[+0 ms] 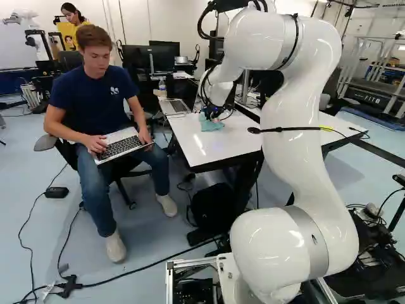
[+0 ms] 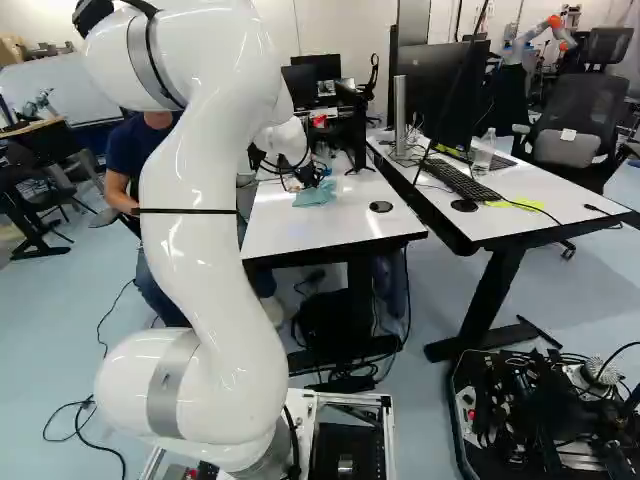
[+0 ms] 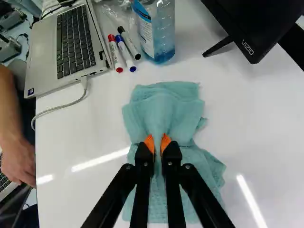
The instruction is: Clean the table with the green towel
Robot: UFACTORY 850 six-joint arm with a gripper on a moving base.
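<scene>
Your tool [image 3: 158,141] clamps green towel [image 3: 166,107] mid-fold | likely light, limp; grip there | bottle [image 3: 164,35] at tool's 12 o'clock

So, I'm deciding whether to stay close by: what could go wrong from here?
The gripper pinches only a fold of the towel, which might slip or bunch during wiping. Wiping farther ahead could knock the bottle or roll the markers. Strokes toward the laptop might snag its cable.

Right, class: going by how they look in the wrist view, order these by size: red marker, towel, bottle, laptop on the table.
Largest to smallest, by the part in view:
1. Towel
2. Laptop
3. Bottle
4. Red marker
</scene>
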